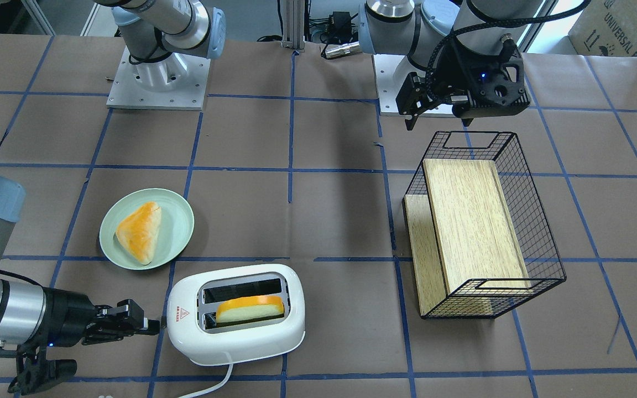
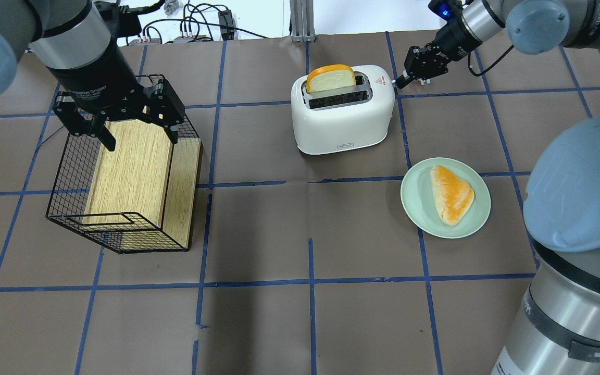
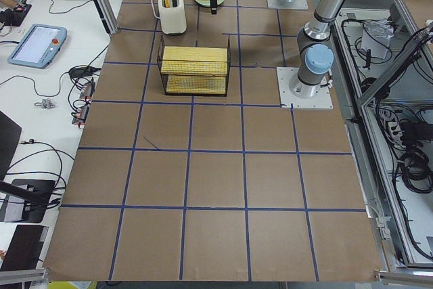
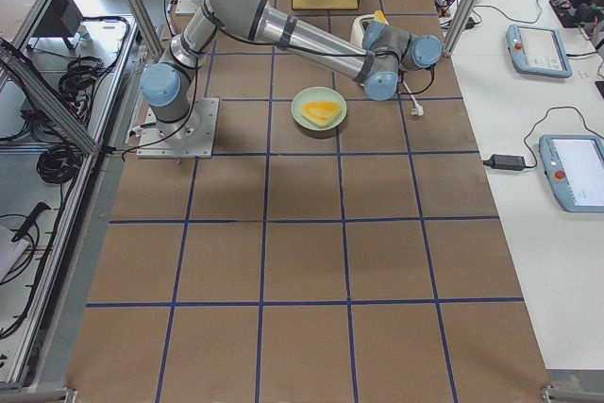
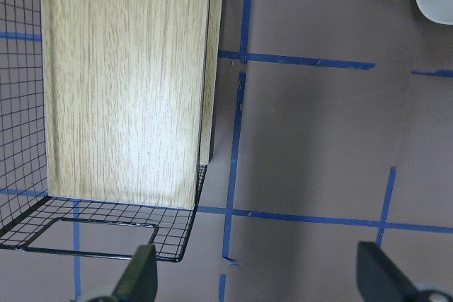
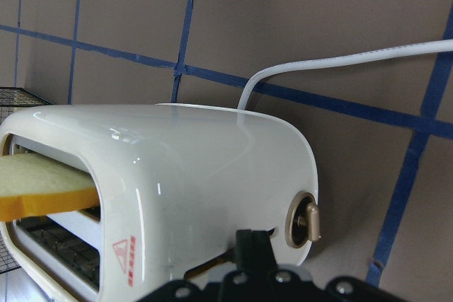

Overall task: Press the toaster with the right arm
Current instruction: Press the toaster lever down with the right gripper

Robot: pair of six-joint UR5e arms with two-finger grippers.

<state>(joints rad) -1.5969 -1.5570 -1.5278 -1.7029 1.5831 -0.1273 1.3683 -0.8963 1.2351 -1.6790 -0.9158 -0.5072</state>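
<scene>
Brown taped worktop (image 2: 258,234): toaster (image 2: 341,114) sits far side, long axis pointing straight at the right tool (image 2: 400,82), clenched empty just beside its knob end. Left tool (image 2: 138,135) hangs released, well apart over the basket (image 2: 71,208).

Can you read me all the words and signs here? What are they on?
"UNIVERSAL": on the cardboard box; the rest is cut off.
Red warning triangle sign: on top of the toaster; the red print beside it is too small to read.
Small dark label on the toaster's side: too small to read.
</scene>
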